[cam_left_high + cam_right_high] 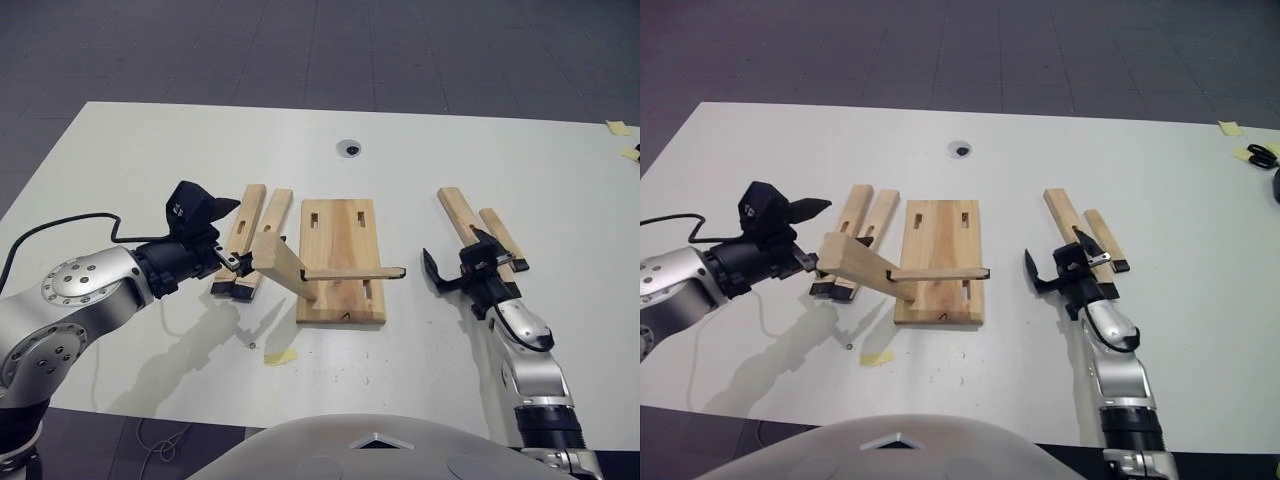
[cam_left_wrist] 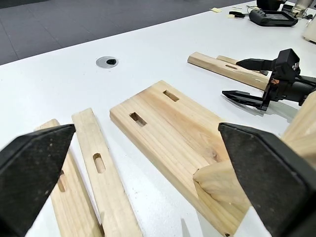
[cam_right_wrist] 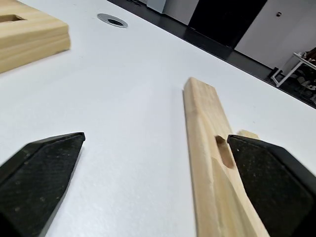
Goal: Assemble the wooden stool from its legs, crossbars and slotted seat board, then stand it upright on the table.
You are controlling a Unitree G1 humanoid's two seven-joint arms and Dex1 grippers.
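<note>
Flagging a tip risk: left claw (image 1: 235, 236) is spread apart, so the leg-and-crossbar piece (image 1: 300, 270) stands by itself, with its foot seemingly in the seat board (image 1: 340, 235) mid-desk (image 1: 150, 140). A nudge could topple it or skid the board. Right claw (image 1: 455, 250) is also apart, beside the spare legs (image 1: 465, 222) (flat, ungripped). No bins; the other board slots I can see hold nothing.
</note>
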